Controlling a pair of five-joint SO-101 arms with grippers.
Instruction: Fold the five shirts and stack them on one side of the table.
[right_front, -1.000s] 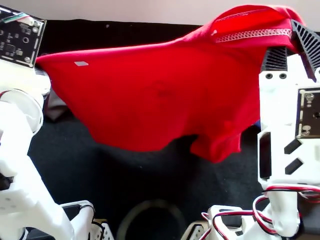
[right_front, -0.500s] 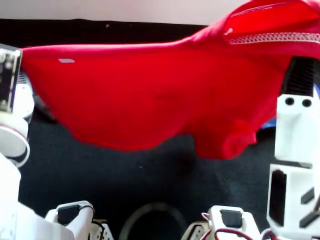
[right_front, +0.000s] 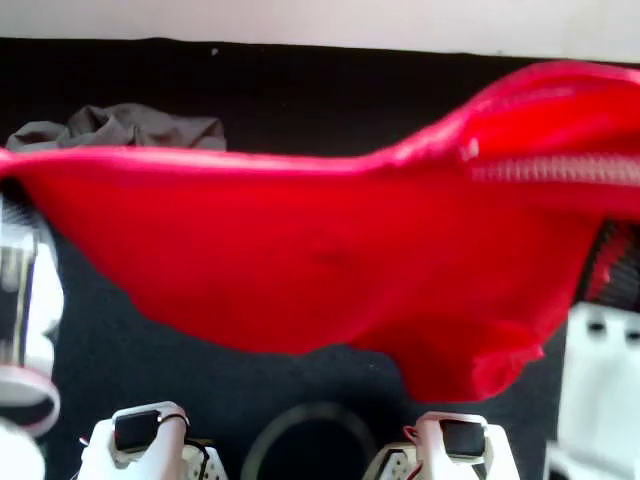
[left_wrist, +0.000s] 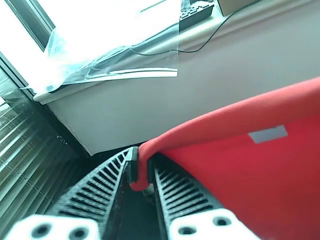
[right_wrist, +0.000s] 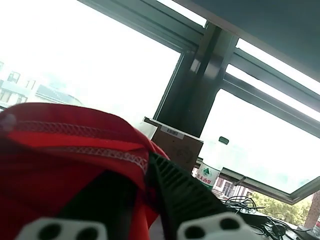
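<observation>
From above, the red shirt (right_front: 330, 260) hangs spread in the air over the black table (right_front: 300, 90), its long axis running from arm to arm, its stitched hem (right_front: 550, 168) at the right gripper's end; a crumpled grey garment (right_front: 120, 127) lies at the table's far left. At the left wrist, the left gripper (left_wrist: 141, 167) is clenched on the shirt's edge; a small pale tag (left_wrist: 267, 134) shows no legible writing. At the right wrist, the right gripper (right_wrist: 142, 172) pinches the hem, with fabric draped over one finger.

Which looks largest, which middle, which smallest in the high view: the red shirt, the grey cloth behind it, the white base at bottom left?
1. red shirt, by far; it hangs nearer the camera, which enlarges it.
2. grey cloth and white base: about alike, unranked; the shirt hides part of the cloth.
</observation>
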